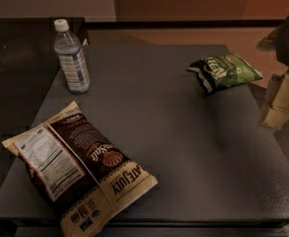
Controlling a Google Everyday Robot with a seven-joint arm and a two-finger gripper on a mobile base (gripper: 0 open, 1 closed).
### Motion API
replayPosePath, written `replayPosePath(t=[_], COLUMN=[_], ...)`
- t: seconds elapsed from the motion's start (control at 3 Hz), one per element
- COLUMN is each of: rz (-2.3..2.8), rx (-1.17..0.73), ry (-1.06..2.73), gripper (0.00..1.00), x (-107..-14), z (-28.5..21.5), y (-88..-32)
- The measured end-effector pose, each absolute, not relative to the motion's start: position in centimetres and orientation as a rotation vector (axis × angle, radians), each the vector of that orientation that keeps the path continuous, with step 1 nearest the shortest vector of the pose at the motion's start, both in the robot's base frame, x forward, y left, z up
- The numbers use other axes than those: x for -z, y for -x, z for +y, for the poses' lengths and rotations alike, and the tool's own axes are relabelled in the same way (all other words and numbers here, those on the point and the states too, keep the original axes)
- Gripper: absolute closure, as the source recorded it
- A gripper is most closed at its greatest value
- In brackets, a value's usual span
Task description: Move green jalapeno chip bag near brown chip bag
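The green jalapeno chip bag (225,71) lies at the far right of the dark grey table (183,147), near its right edge. The brown chip bag (80,167), large, dark brown and cream with a shell logo and a white nutrition label, lies at the front left corner and hangs slightly over the front edge. My gripper (278,105) shows at the right edge of the view as cream-coloured parts below a dark arm piece. It is just right of the table and a little right of and below the green bag, touching neither bag.
A clear water bottle (71,58) with a white cap stands upright at the table's back left. A darker surface lies to the left of the table. A tan floor and a brown wall lie behind it.
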State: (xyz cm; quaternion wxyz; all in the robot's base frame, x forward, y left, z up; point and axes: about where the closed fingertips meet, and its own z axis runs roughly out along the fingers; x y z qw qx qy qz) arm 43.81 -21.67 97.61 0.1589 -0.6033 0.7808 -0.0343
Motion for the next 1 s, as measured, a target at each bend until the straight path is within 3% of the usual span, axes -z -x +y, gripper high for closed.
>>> replayPosePath(t=[1.0], rz=[2.207], rx=[0.067], ry=[1.629], gripper=[0.00], x=[-96.0], z=[-22.1], y=[-48.1])
